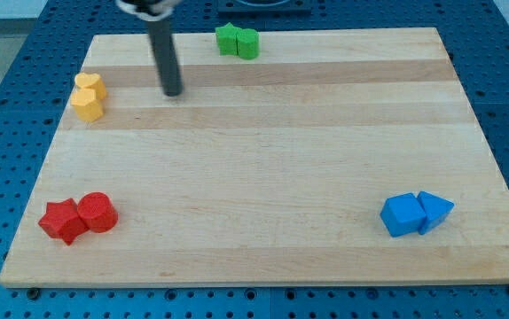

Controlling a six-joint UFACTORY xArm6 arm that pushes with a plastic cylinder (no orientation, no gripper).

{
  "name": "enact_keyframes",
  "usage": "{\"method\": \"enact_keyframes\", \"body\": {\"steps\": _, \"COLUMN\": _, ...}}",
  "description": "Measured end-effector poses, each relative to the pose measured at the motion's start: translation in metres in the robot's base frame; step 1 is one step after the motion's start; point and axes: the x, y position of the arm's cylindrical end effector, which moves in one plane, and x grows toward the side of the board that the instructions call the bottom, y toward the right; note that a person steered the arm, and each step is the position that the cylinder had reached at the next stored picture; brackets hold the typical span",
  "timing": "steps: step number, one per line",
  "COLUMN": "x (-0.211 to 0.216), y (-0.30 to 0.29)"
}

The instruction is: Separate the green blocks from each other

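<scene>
Two green blocks sit touching each other at the view's top centre: a green star-like block on the left and a green rounded block on the right. My tip rests on the board to the lower left of them, well apart from both. The dark rod rises from the tip to the view's top edge.
Two yellow blocks touch at the view's left. A red star block and a red cylinder touch at the bottom left. A blue cube and a blue triangle block touch at the bottom right. The wooden board lies on a blue perforated table.
</scene>
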Motion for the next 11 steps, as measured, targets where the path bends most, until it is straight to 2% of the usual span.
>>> {"method": "enact_keyframes", "body": {"steps": 1, "x": -0.04, "y": -0.037}}
{"method": "enact_keyframes", "body": {"steps": 2, "x": -0.102, "y": -0.039}}
{"method": "enact_keyframes", "body": {"steps": 3, "x": -0.131, "y": -0.027}}
{"method": "enact_keyframes", "body": {"steps": 4, "x": -0.131, "y": 0.001}}
{"method": "enact_keyframes", "body": {"steps": 6, "x": -0.124, "y": 0.179}}
{"method": "enact_keyframes", "body": {"steps": 7, "x": -0.11, "y": 0.192}}
{"method": "enact_keyframes", "body": {"steps": 10, "x": -0.118, "y": 0.085}}
{"method": "enact_keyframes", "body": {"steps": 11, "x": -0.103, "y": 0.095}}
